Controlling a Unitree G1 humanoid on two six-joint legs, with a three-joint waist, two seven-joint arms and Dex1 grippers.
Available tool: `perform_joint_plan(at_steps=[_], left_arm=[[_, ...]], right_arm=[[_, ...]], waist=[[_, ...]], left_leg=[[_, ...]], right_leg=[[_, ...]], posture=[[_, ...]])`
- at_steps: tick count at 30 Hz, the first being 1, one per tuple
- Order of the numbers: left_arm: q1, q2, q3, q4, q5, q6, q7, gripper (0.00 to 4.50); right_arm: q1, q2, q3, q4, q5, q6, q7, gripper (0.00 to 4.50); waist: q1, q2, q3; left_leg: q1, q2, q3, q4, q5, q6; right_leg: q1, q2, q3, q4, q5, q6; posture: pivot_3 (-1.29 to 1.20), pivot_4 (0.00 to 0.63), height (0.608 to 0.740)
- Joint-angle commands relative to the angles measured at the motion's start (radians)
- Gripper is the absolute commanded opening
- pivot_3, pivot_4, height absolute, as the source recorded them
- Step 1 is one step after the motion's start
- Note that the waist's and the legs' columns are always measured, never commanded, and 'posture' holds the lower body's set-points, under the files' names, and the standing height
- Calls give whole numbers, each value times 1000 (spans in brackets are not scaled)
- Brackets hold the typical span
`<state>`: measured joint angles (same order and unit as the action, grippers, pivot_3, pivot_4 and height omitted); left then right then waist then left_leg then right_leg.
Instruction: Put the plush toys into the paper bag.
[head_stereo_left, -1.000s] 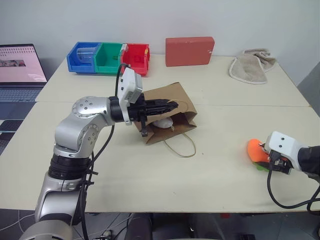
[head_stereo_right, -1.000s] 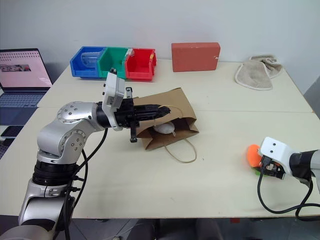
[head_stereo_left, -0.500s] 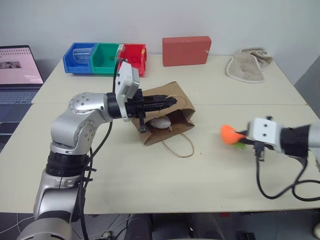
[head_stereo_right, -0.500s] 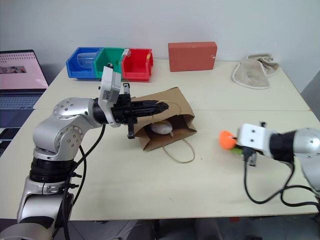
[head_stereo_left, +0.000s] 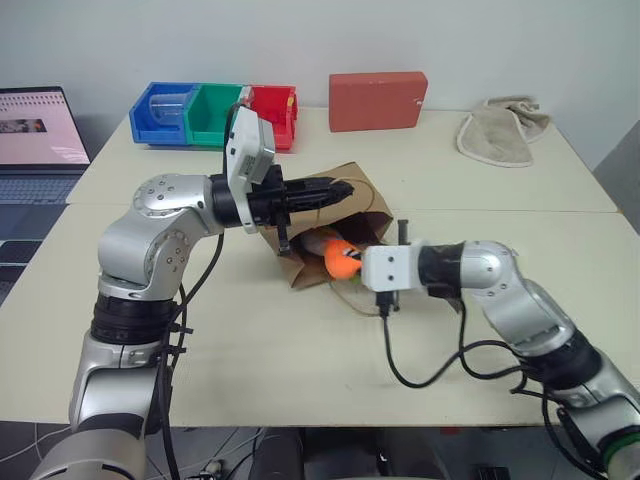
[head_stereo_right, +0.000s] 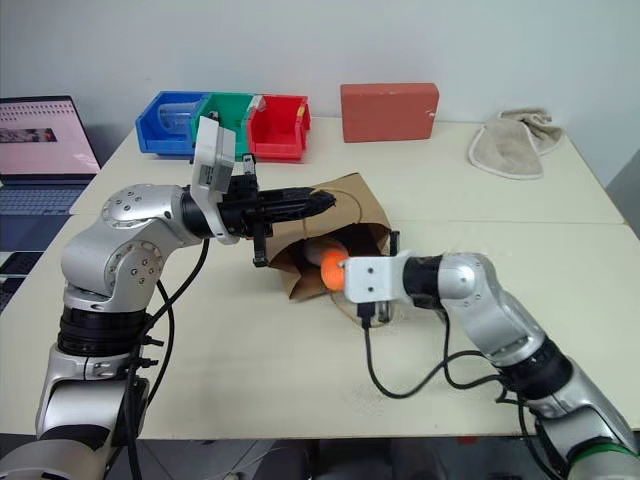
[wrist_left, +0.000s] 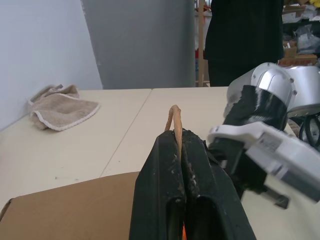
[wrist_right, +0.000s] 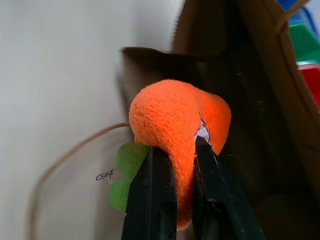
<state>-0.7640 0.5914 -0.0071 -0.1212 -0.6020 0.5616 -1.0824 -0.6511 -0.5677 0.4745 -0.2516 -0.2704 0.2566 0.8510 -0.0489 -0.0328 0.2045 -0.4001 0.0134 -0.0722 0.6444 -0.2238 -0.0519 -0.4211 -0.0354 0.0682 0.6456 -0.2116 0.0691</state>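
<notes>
The brown paper bag lies on its side mid-table, its mouth facing me. My left gripper is shut on the bag's upper twisted-paper handle and holds the mouth up. The orange carrot plush toy with green leaves is pinched in my shut right gripper, right at the bag's mouth. A white plush toy lies inside the bag, partly hidden behind the carrot. The bag's lower handle loops out on the table under my right wrist.
At the back of the table stand a red block, blue, green and red bins and a beige towel. A laptop sits at far left. A person in dark clothes stands beyond the table.
My right gripper lifted the carrot from the table's right edge and swung it left to the bag's mouth. The left gripper kept its hold on the handle.
</notes>
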Motion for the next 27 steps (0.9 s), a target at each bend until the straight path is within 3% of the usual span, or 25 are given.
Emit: perform_joint_plan(at_steps=[1, 11, 16, 27], left_arm=[[-12, 14, 23, -44, -22, 2, -5, 0], [-21, 17, 21, -38, -30, 4, -10, 0], [-25, 14, 19, -32, -29, 3, -9, 0], [-28, 5, 18, -20, -20, -6, 3, 0]], right_arm=[[-55, 26, -3, 63, -91, -47, -81, 11], [-99, 123, 18, 214, -204, -39, -170, 11], [-90, 170, -9, 236, -189, -22, -172, 11], [-87, 155, -25, 194, -188, -11, -143, 3812]], waist=[[2, 0, 0], [-2, 0, 0], [-3, 0, 0], [-3, 0, 0]], left_leg=[[0, 0, 0, 0, 0, 0], [0, 0, -1, -1, 0, 0], [0, 0, -1, -1, 0, 0], [0, 0, -1, -1, 0, 0]], right_leg=[[0, 0, 0, 0, 0, 0], [0, 0, -1, 0, 0, 0], [0, 0, -1, 0, 0, 0], [0, 0, -1, 0, 0, 0]], posture=[[0, 150, 740], [0, 150, 740], [0, 150, 740], [0, 150, 740]])
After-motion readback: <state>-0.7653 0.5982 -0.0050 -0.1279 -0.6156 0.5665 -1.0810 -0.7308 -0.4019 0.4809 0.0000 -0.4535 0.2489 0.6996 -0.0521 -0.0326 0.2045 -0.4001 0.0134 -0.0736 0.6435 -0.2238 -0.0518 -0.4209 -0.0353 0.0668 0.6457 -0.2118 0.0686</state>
